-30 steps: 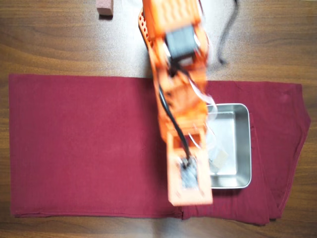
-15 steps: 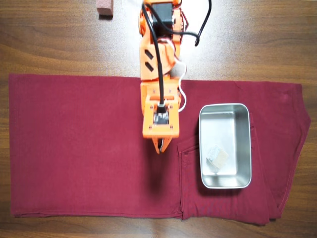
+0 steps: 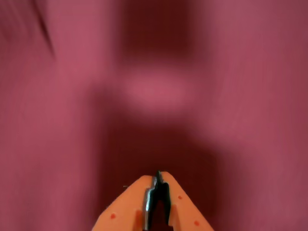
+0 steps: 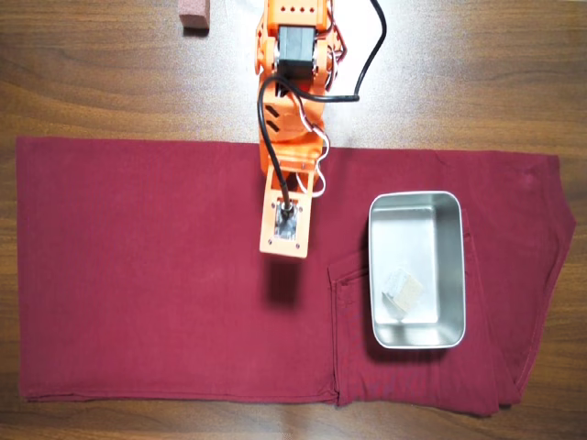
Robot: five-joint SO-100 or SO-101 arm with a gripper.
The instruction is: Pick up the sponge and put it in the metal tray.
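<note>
The sponge (image 4: 402, 291), a small pale foam block, lies inside the metal tray (image 4: 449, 275) near its lower middle in the overhead view. The shiny tray rests on the dark red cloth (image 4: 138, 275) at the right. My orange arm (image 4: 289, 119) reaches down from the top centre, well left of the tray. In that view the wrist camera housing hides the fingertips. In the wrist view my gripper (image 3: 157, 179) is shut with nothing in it, pointing at blurred red cloth (image 3: 154, 72). Tray and sponge are out of the wrist view.
A pinkish-brown block (image 4: 193, 16) sits on the wooden table (image 4: 92, 73) at the top left. The red cloth covers most of the table, with folds and a seam near the tray's left side.
The arm has pulled back from over the tray, up and left toward its base. The sponge stays in the tray.
</note>
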